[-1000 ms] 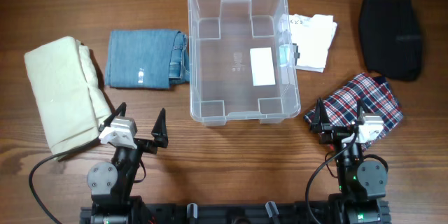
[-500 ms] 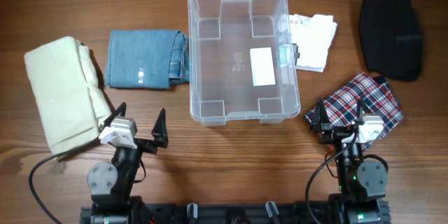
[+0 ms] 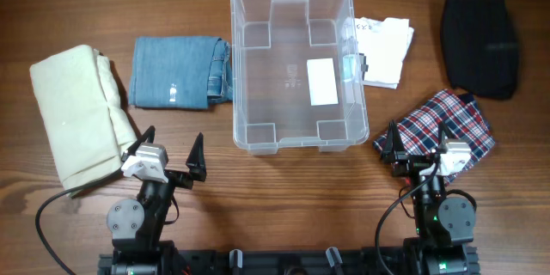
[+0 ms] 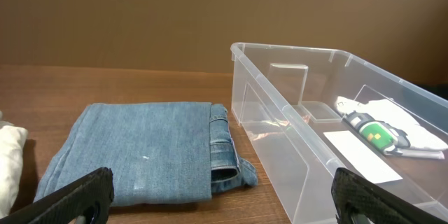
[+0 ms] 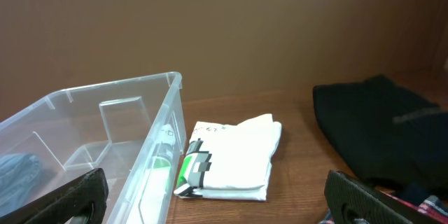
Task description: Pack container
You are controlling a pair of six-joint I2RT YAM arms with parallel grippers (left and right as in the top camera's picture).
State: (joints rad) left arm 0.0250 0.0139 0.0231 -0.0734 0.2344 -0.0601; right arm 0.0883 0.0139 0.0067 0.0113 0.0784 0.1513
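Overhead, container: the clear plastic container (image 3: 292, 64) sits empty at the middle of the wooden desk (image 3: 284, 198), toward the far edge, with a white label (image 3: 322, 82) on its base.
Overhead, garments: the folded jeans (image 3: 179, 70) touch its left wall. A bulky cream bundle (image 3: 77, 112) lies near the left edge. The folded white shirt (image 3: 382, 50) lies just beside its right wall. A black garment (image 3: 479, 45) is near the far right corner, and a plaid garment (image 3: 447, 129) is nearer the robot on the right.
Overhead, jaws: the left gripper (image 3: 174, 142) and the right gripper (image 3: 418, 137) both stand wide and hold nothing. The right one sits over the plaid garment's near corner.
Left wrist, view: the jeans lie folded ahead, waistband against the container's wall, with both dark fingertips (image 4: 77, 194) spread at the picture's lower corners.
Left wrist, risk: a pinch so close to the wall could shove the light container sideways.
Right wrist, view: the white shirt, with a green tag (image 5: 196, 168), lies by the container's wall, and the black garment is to its right.
Right wrist, risk: wide jaws may catch only a top layer, so a fold could open in the lift and drape over the rim.
Overall risk: the cream bundle looks bulky enough to snag on the rim and drag the container.
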